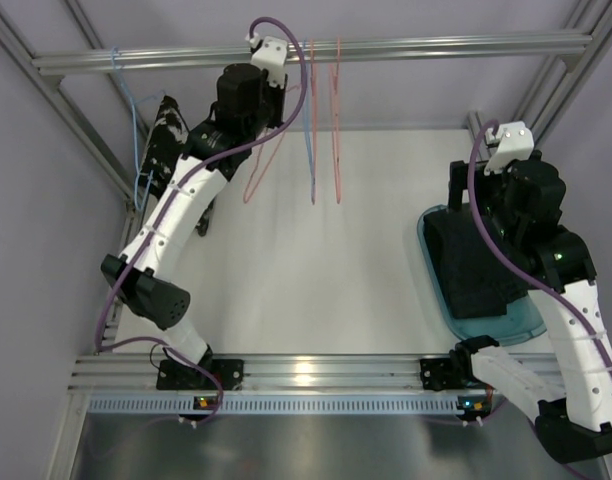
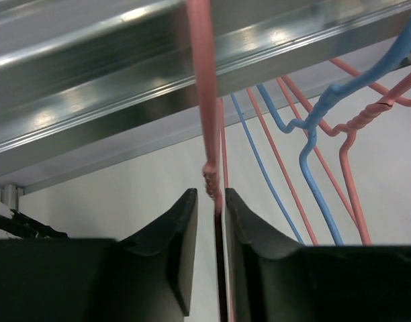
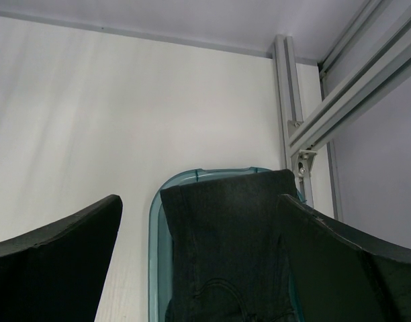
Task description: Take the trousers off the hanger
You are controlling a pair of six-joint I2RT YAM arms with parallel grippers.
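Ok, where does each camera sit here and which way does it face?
Top: above and behind, looking down at table, left arm and right arm showing.
Left wrist: looking forward past left fingers at pink hanger and rail.
Right wrist: looking down between right fingers at black trousers in tray.
Top shares rail with left wrist, tray with right.

Top cam overhead; rail [image 1: 406, 46] in common w/ forward-facing L wrist, tray [image 1: 516, 322] w/ R wrist
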